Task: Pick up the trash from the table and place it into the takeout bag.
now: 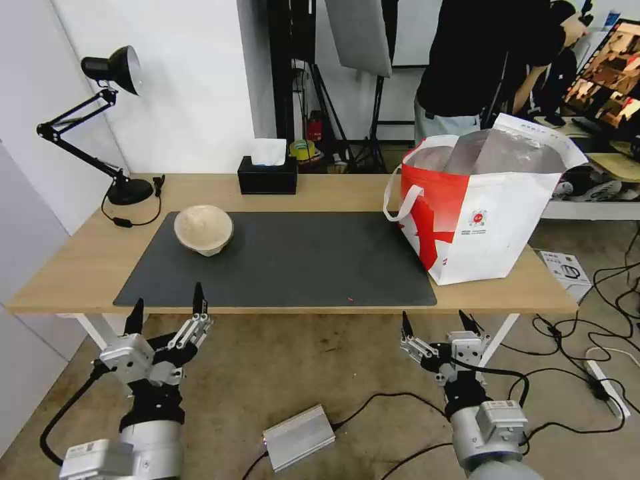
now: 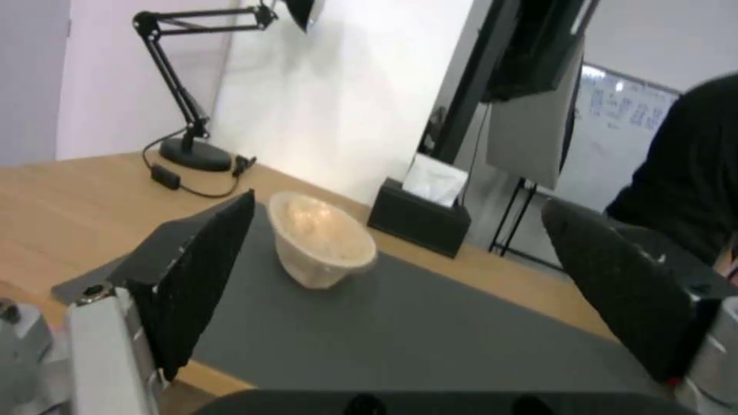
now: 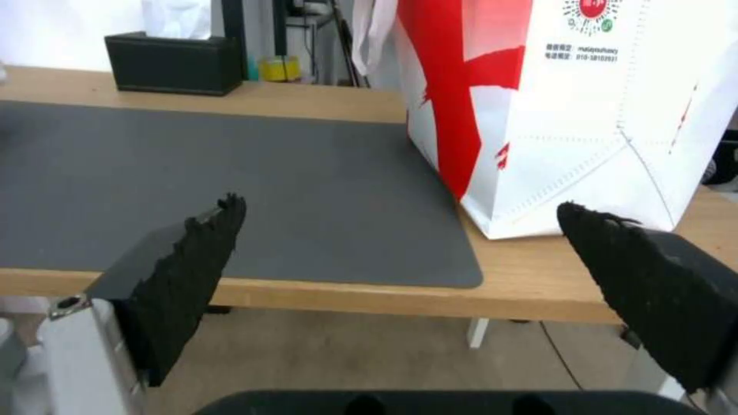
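A beige paper-pulp bowl (image 1: 203, 229) (image 2: 323, 242), a piece of the trash, lies tilted on the dark grey mat (image 1: 280, 263) at the table's (image 1: 60, 267) left side. The white-and-red takeout bag (image 1: 487, 207) (image 3: 569, 109) stands open on the table's right end, its silvery lining showing. My left gripper (image 1: 167, 308) (image 2: 400, 253) is held open above table height at the table's front edge, short of the bowl. My right gripper (image 1: 437, 321) (image 3: 400, 230) is held open above table height at the front edge too, in front of the bag.
A black desk lamp (image 1: 100, 120) stands at the back left and a black tissue box (image 1: 268, 175) at the back middle. A person in black stands behind the bag. On the floor lie a silver box (image 1: 298, 437), cables and a power strip (image 1: 607, 390).
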Motion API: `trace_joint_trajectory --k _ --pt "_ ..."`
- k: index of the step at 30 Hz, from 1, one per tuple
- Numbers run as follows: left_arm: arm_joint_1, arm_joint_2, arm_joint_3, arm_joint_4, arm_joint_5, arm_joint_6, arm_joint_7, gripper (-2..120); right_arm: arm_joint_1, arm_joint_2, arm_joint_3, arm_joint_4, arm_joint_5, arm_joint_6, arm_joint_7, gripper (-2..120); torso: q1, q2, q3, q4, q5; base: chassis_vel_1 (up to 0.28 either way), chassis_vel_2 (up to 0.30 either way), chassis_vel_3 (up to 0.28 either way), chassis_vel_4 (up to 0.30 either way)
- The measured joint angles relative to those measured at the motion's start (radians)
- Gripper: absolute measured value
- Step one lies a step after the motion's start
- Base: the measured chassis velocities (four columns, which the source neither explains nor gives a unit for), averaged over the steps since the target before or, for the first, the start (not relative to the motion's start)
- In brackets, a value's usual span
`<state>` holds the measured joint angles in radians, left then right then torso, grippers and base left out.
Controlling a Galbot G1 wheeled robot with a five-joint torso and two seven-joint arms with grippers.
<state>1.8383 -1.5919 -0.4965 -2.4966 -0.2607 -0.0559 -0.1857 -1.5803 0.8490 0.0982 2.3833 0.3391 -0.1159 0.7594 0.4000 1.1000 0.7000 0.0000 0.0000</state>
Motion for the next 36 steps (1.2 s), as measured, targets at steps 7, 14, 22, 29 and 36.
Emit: trace_joint_trajectory --k 7,14,22,29,36 --pt "-0.035 0.009 0.004 0.017 -0.154 0.035 -0.042 100 0.0 0.0 0.0 0.0 0.0 0.0 0.0 100 0.0 0.0 0.0 0.0 0.0 0.0 0.0 0.0 0.0" --pt "-0.066 0.038 -0.019 -0.001 -0.381 0.087 -0.102 100 0.0 0.0 0.0 0.0 0.0 0.0 0.0 100 0.0 0.0 0.0 0.0 0.0 0.0 0.0 0.0 0.0" --pt "-0.119 0.076 -0.039 -0.003 -0.577 0.12 -0.173 100 0.0 0.0 0.0 0.0 0.0 0.0 0.0 100 0.0 0.0 0.0 0.0 0.0 0.0 0.0 0.0 0.0" --pt "-0.185 0.113 -0.058 0.015 -0.676 0.129 -0.208 100 0.0 0.0 0.0 0.0 0.0 0.0 0.0 100 0.0 0.0 0.0 0.0001 -0.0001 0.0 0.0 0.0 0.0" --pt "-0.246 0.136 -0.071 0.036 -0.765 0.143 -0.248 100 0.0 0.0 0.0 0.0 0.0 0.0 0.0 100 0.0 0.0 0.0 0.0 -0.0001 0.0 0.0 0.0 0.0"
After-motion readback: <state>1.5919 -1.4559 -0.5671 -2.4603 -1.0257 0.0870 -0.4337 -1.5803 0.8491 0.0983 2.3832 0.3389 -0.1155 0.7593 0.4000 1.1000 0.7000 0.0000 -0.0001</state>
